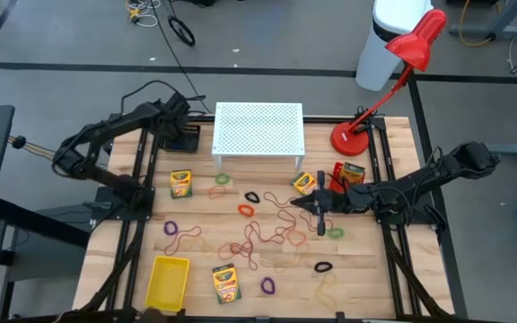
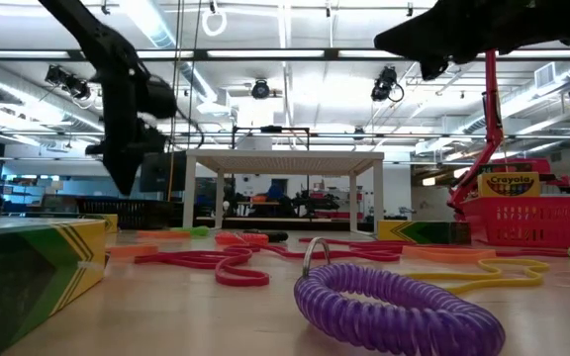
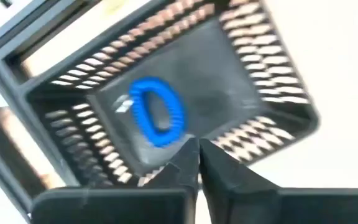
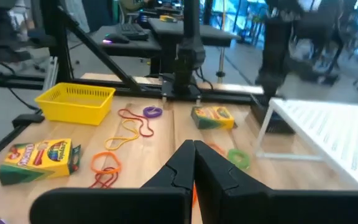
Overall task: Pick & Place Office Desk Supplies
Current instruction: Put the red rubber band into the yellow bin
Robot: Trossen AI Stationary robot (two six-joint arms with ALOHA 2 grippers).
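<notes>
Left gripper hovers over a black slatted basket at the table's back left corner, fingers pressed together, holding nothing. A blue coiled loop lies on the basket floor just beyond the fingertips. Right gripper is raised high over the middle of the table, fingers closed and empty, above scattered reddish rubber bands. Near it: an orange loop, a green loop, a black loop. Crayon boxes lie spread over the wood, one in a red basket. A yellow basket sits at the front left. A purple loop lies closest to the low camera.
</notes>
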